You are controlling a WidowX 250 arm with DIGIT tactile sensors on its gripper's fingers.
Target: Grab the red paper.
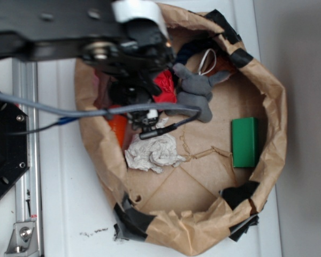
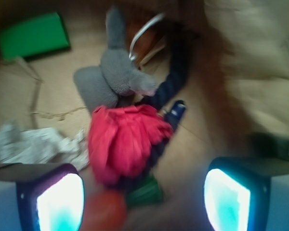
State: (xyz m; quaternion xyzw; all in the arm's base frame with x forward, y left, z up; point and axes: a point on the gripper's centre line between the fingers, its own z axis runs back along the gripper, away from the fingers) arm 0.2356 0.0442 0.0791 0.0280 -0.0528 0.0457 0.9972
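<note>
The red paper [image 2: 125, 142] is a crumpled bright red ball lying on the brown paper floor of the nest, just ahead of my jaws and a little left of their midline. In the exterior view the red paper [image 1: 165, 85] shows partly behind my arm. My gripper [image 2: 143, 199] is open, its two pads wide apart, with nothing held between them. In the exterior view my gripper [image 1: 144, 115] hangs over the nest's left part, its fingers mostly hidden by the arm. The image is motion-blurred.
An orange toy carrot [image 2: 103, 211] with green top [image 2: 144, 191] lies between the pads. A white paper wad [image 1: 152, 152], grey plush toy [image 1: 195, 91], green block [image 1: 245, 142] and a dark blue rope [image 2: 176, 77] lie inside the brown paper wall [image 1: 275, 107].
</note>
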